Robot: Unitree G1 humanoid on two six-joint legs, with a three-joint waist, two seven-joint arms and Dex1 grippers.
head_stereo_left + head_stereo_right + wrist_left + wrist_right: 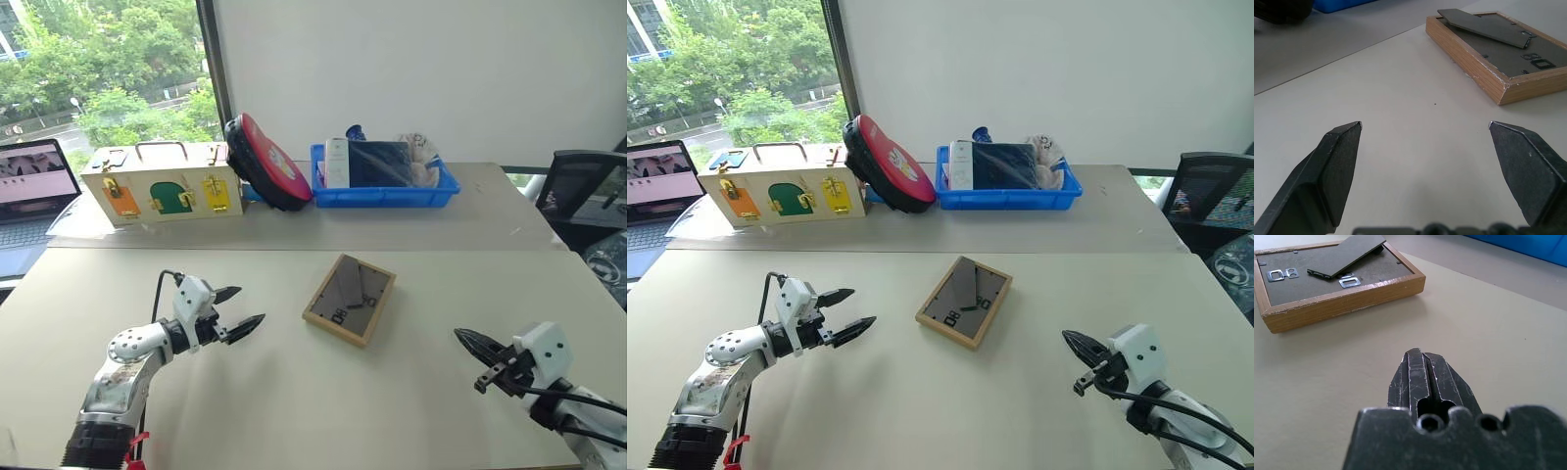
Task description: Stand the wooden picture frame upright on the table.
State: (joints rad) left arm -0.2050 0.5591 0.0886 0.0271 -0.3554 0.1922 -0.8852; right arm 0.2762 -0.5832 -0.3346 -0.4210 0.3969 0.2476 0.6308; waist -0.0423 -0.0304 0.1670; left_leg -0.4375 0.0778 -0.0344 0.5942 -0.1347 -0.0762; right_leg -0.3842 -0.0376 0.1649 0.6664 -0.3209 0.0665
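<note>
The broad, matte beige table (294, 411) has a seam across it. Near its middle the wooden picture frame (350, 299) lies flat, face down: a light-wood rectangle with a dark grey back, a slim fold-out stand and small metal clips. The left gripper (235, 311) has its pointed black fingers spread wide and empty. The right gripper (468, 342) has its fingers pressed together, holding nothing.
</note>
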